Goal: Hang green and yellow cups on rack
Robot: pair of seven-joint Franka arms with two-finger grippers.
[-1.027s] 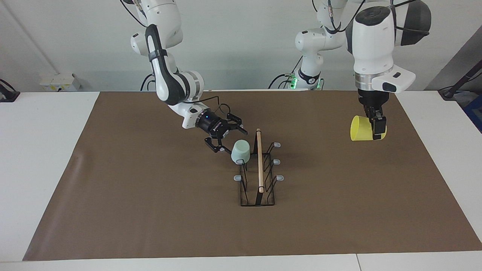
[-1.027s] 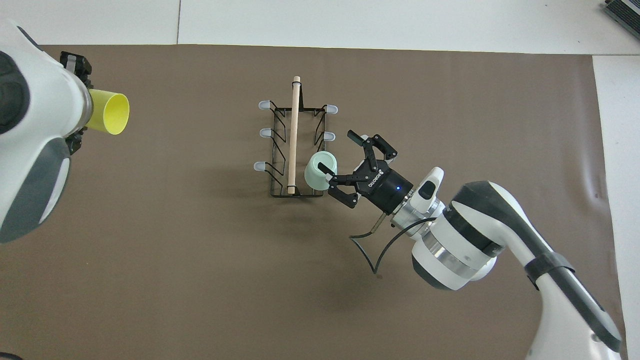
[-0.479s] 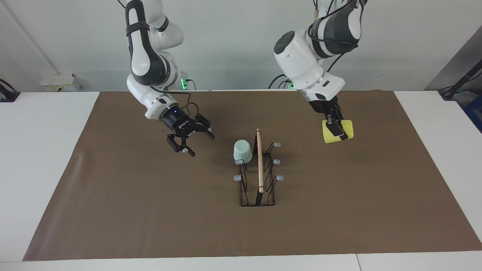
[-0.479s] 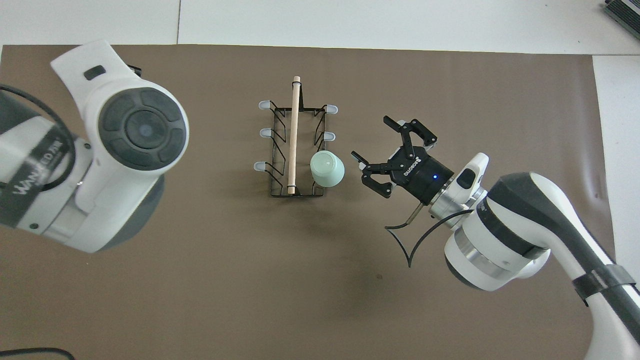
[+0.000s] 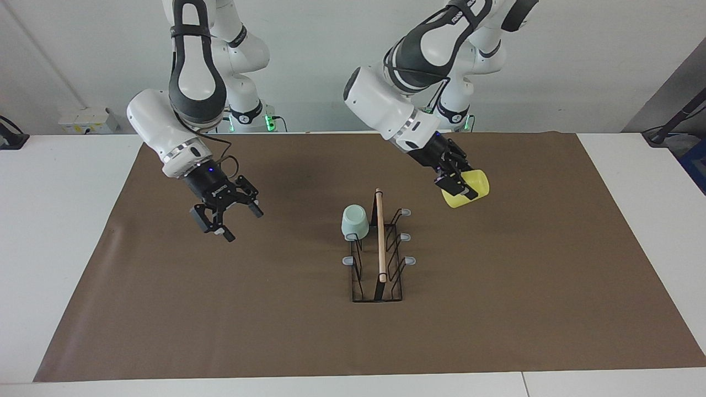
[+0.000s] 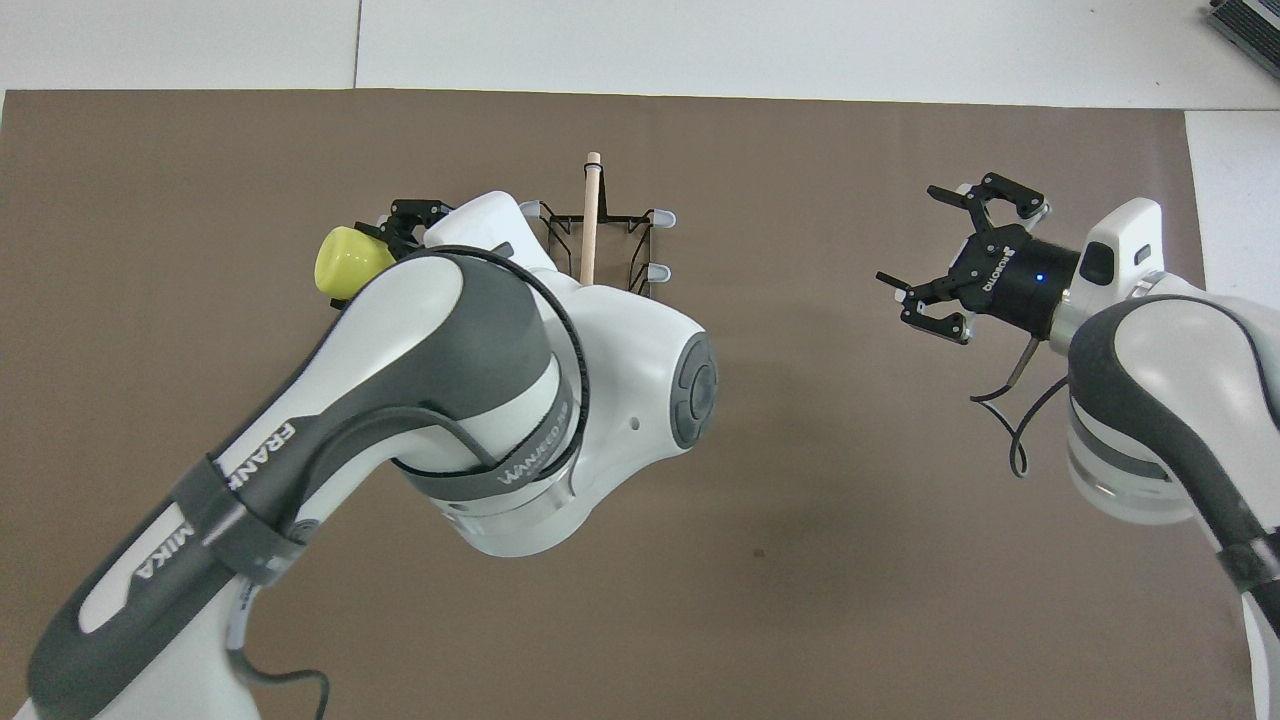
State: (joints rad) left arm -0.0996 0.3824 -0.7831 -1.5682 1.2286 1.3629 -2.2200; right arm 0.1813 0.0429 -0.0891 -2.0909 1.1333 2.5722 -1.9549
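You are looking at a white table (image 5: 60,231) with a large brown mat (image 5: 496,309) spread over most of its top, leaving white margins at both ends and along the edge farthest from the robots. A plain pale wall (image 5: 320,60) rises at the robots' end of the table. A white socket box (image 5: 88,120) sits against that wall toward the right arm's end, and the light falls evenly.

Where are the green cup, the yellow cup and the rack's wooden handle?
green cup (image 5: 354,221), facing view, on its side wall.
yellow cup (image 5: 469,189), facing view, on its side wall below the gripper.
wooden handle (image 5: 380,237), facing view, midway along the rod.
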